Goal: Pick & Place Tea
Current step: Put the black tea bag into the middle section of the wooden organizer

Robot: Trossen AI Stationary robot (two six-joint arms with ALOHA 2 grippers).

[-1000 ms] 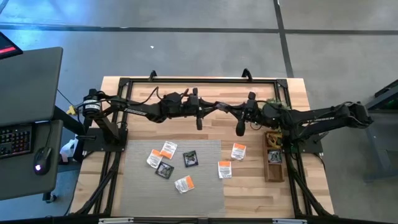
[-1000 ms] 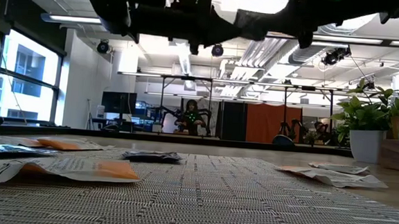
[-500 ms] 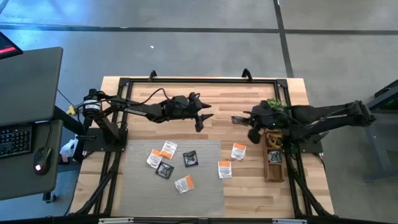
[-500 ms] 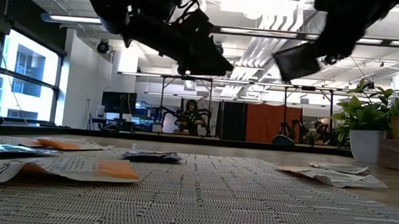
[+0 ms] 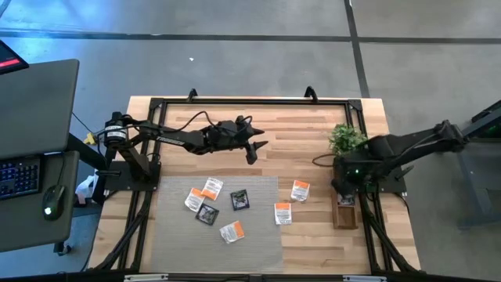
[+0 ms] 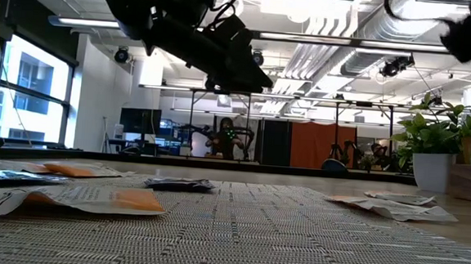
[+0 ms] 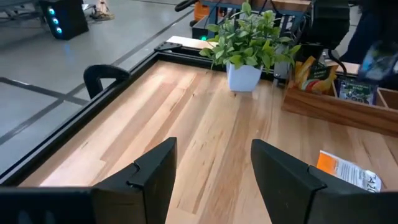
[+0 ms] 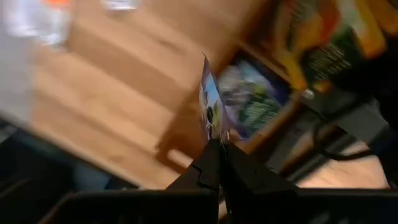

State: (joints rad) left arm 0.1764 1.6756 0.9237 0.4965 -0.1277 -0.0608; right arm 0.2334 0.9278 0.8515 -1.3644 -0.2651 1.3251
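Note:
Several small tea sachets lie flat on the grey mat (image 5: 215,235), among them a white-and-orange one (image 5: 212,188) and a black one (image 5: 240,200). Two more (image 5: 282,212) (image 5: 300,190) lie toward the bare wood on the right. My right gripper (image 5: 342,186) is over the narrow wooden tray (image 5: 344,210) at the right edge, shut on one sachet (image 8: 211,106). My left gripper (image 5: 255,149) hovers open and empty over the far middle of the table; it also shows in its own wrist view (image 7: 211,180). My right gripper pinches the sachet by one edge (image 8: 215,138) between its two shut fingers (image 8: 208,165). The fingers point down from above. The sachet sticks out beyond the fingertips, seen edge-on, lifted clear above the tray (image 8: 267,106), which holds other sachets.
A small green potted plant (image 5: 344,139) stands just beyond the tray's far end. A black frame (image 5: 250,100) runs round the table. A desk with keyboard and mouse (image 5: 31,172) stands off the table's left. There is bare wood along the far side (image 7: 186,118).
My right gripper has swung from the far middle of the table, close to my left gripper, toward the right edge and the near side. It now stands over the wooden tray, carrying the sachet. My left gripper has come down a little and opened, then kept still.

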